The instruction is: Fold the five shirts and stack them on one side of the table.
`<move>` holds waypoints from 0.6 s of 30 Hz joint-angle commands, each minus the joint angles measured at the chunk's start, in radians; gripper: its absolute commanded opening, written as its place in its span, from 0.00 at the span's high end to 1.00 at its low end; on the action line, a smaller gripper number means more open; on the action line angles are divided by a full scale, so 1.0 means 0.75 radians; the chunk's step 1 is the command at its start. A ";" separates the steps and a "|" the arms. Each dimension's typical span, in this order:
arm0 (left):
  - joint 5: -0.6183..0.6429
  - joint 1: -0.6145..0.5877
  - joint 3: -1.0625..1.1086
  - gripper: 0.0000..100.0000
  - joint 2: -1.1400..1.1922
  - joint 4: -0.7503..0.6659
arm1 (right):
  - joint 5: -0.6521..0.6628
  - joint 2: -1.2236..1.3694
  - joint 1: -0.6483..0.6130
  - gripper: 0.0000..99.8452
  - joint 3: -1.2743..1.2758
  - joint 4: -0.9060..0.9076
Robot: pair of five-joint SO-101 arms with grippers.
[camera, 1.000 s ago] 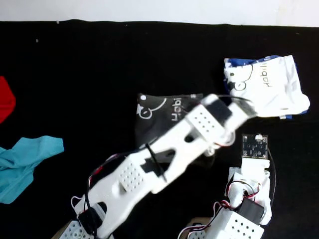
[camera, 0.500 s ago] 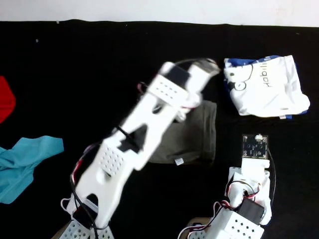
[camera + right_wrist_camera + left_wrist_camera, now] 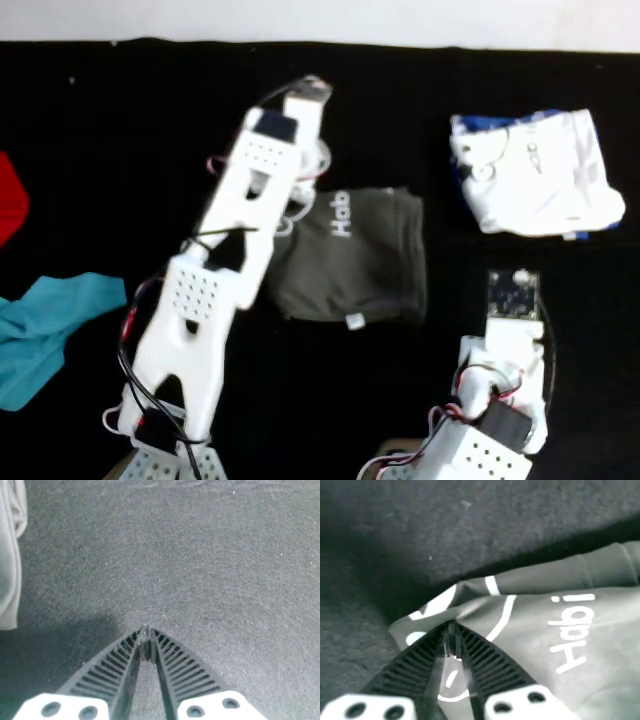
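The desk is covered in black matt cloth, felt-like and slightly fuzzy, flecked with pale lint. The grey shirt is soft matt cloth with smooth white print. The white shirt, teal shirt and red shirt are matt cloth too, creased. The left arm and right arm are smooth white plastic with a faint sheen. The left end effector and right end effector are black matt plastic, ribbed on the inner faces

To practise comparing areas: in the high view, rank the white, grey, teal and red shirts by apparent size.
1. white shirt and grey shirt: look alike; the left arm hides part of the grey.
2. teal shirt, cut by the edge.
3. red shirt, a sliver at the edge.
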 commanded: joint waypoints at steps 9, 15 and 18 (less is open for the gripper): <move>0.008 -0.026 -0.265 0.99 -0.181 0.421 | -0.008 0.001 -0.079 0.99 -0.107 0.044; 0.008 -0.069 0.021 0.99 -0.457 0.423 | 0.027 0.056 -0.152 0.99 -0.259 0.054; 0.000 -0.069 0.382 0.99 -0.762 0.419 | 0.025 0.228 -0.152 0.99 -0.435 0.060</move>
